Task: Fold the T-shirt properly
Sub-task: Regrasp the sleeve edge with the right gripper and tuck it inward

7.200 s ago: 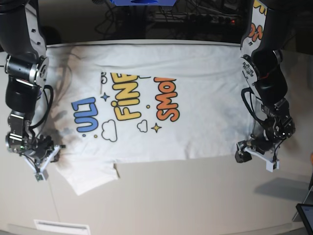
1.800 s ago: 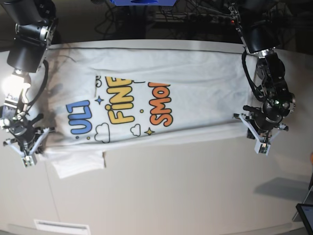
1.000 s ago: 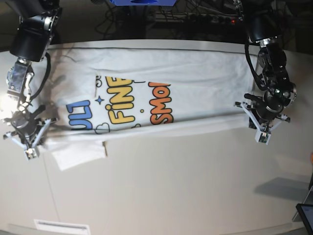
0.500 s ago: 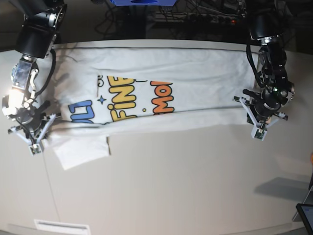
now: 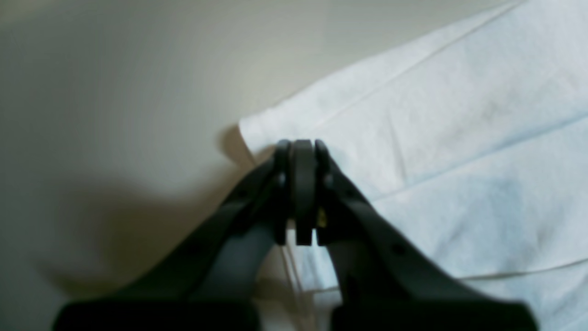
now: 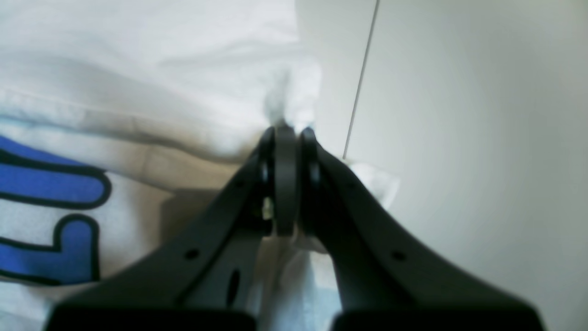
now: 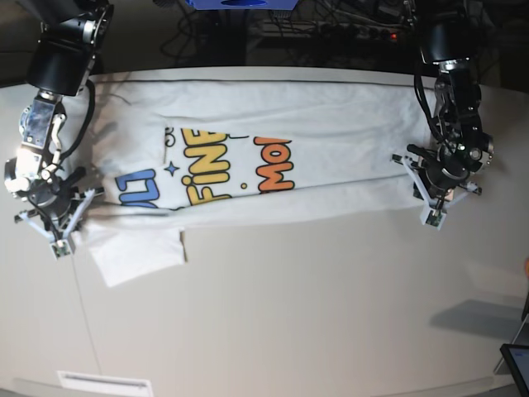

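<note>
The white T-shirt (image 7: 331,124) lies spread lengthwise across the table, and its near edge is lifted and rolled over the lower part of the colourful print (image 7: 207,165). One sleeve (image 7: 136,256) lies flat toward the front left. My left gripper (image 7: 430,218) is on the base view's right, shut on the shirt's near right corner. The left wrist view shows that gripper (image 5: 296,148) pinching white cloth (image 5: 436,138). My right gripper (image 7: 59,246), on the base view's left, is shut on the shirt's left edge. In the right wrist view it (image 6: 285,134) bunches cloth (image 6: 138,69) beside blue lettering (image 6: 46,184).
The beige table (image 7: 289,314) has a thin seam (image 7: 87,322) running along its left part. A white label (image 7: 103,383) sits at the front edge. The corner of a dark tablet (image 7: 517,360) shows at the front right. Cables and equipment (image 7: 331,29) lie behind the far edge.
Both grippers have carried the shirt's near edge toward the far side. The fold now covers more of the print's lower letters. The sleeve stays on the table.
</note>
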Controlling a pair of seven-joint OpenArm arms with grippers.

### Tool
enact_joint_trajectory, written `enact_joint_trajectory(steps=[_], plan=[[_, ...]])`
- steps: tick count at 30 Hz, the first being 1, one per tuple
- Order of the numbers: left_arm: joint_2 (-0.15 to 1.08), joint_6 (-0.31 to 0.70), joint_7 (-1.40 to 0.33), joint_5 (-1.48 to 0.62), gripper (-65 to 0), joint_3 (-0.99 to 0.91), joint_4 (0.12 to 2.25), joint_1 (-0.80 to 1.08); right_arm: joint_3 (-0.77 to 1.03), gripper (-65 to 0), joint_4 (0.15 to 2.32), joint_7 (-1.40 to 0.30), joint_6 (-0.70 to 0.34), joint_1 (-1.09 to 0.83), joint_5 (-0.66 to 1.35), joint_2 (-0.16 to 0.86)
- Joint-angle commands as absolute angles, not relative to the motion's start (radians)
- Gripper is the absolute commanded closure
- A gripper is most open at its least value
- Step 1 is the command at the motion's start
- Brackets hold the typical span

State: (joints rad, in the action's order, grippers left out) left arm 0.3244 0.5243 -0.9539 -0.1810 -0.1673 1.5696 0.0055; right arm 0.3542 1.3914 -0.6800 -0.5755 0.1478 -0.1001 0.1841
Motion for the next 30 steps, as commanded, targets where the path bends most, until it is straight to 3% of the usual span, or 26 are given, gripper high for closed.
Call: enact_joint_trajectory(steps=[1,15,22,28,30], plan=[[0.341,0.519,-0.941,-0.18,0.0,-0.171,1.583,-0.008,0.358,0.0,1.412,-0.662,-0.568,0.17,-0.093,0.197],[0.335,0.513,-0.937,-0.18,0.0,-0.104,1.527,-0.01,0.358,-0.1,1.428,-0.676,-0.568,0.15,-0.091,0.197],[0.341,0.513,-0.937,-0.18,0.0,-0.104,1.529,-0.01,0.358,-21.6,1.56,-0.78,-0.568,0.15,-0.093,0.2],[0.341,0.513,-0.937,-0.18,0.0,-0.104,1.529,-0.01,0.358,-46.6,1.647,-0.897,-0.568,0.153,-0.093,0.208],[0.341,0.513,-0.937,-0.18,0.0,-0.104,1.531,-0.01,0.358,-48.0,1.672,-0.903,-0.568,0.153,-0.093,0.208]])
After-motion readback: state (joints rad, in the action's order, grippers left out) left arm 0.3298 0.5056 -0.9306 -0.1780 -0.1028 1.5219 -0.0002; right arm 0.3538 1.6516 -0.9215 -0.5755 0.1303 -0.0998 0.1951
